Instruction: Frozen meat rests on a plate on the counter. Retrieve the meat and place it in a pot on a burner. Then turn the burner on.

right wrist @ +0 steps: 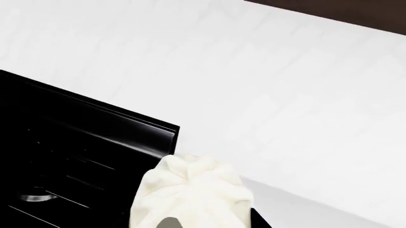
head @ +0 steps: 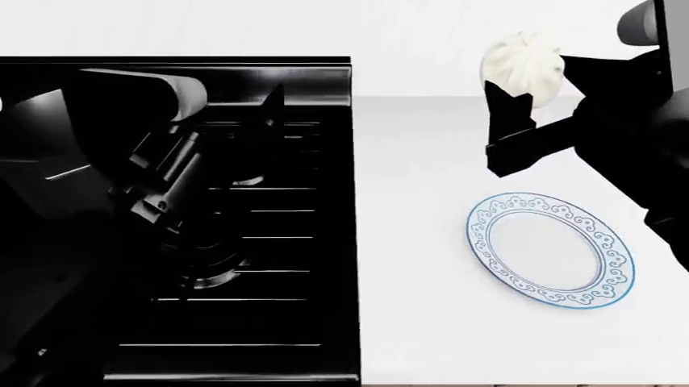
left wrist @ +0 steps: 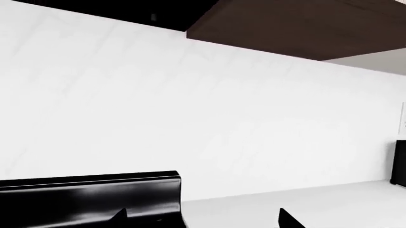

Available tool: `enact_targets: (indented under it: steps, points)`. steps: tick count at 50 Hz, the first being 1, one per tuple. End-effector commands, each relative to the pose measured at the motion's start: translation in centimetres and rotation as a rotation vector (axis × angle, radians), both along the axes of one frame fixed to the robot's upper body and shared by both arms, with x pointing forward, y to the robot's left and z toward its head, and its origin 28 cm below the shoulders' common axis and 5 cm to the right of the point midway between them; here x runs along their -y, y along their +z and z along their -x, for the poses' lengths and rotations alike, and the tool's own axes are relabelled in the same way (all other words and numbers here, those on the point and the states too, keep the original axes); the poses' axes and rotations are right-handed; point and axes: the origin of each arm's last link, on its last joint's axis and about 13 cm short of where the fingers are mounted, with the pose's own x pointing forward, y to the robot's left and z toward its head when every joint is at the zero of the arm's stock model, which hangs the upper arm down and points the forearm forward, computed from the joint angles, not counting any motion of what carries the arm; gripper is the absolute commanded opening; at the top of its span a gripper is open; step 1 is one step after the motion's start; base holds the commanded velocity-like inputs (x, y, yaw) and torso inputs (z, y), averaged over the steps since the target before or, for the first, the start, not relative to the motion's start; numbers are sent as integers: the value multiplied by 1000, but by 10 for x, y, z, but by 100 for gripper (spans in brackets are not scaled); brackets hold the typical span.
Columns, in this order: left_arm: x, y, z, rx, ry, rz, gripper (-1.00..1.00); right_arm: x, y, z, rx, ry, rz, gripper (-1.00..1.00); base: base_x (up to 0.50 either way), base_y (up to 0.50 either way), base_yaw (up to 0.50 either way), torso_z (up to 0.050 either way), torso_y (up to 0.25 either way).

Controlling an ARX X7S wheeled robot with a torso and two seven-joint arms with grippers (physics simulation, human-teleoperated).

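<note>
The cream-white pleated meat (head: 524,61) hangs in the air above the counter (head: 415,242), behind the plate. My right gripper (head: 530,81) is shut on it, and in the right wrist view the meat (right wrist: 190,194) fills the space between the jaws. The blue-rimmed plate (head: 544,251) lies bare on the counter right of the stove. My left gripper (left wrist: 203,224) is open with nothing between its fingertips (left wrist: 288,219), and it hovers over the back of the stove. The pot shows in part at the left edge of the head view, behind my left arm.
The black stove top (head: 269,242) with its grates fills the left half of the head view, and my left arm (head: 140,161) stretches across it. A white wall (left wrist: 203,118) stands behind, with a dark cabinet (left wrist: 304,28) above. A dark object (left wrist: 400,161) stands farther along the counter.
</note>
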Motion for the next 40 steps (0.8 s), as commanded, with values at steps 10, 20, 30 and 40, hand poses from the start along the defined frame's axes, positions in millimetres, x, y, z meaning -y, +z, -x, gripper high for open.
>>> enact_targets:
  steps: [10,20,30,40]
  points:
    - [-2,0,0,5,2,2,100,-3,6,1,25,28,-8,-100,0,500,0,0,0]
    - [0,1,3,-2,-15,3,100,-2,6,3,25,33,7,-100,-8,500,0,0,0]
    - [1,3,4,6,-22,3,100,-2,7,1,39,51,8,-100,-15,500,0,0,0]
    - [0,4,4,4,-20,11,100,-1,6,1,41,57,17,-100,-14,500,0,0,0]
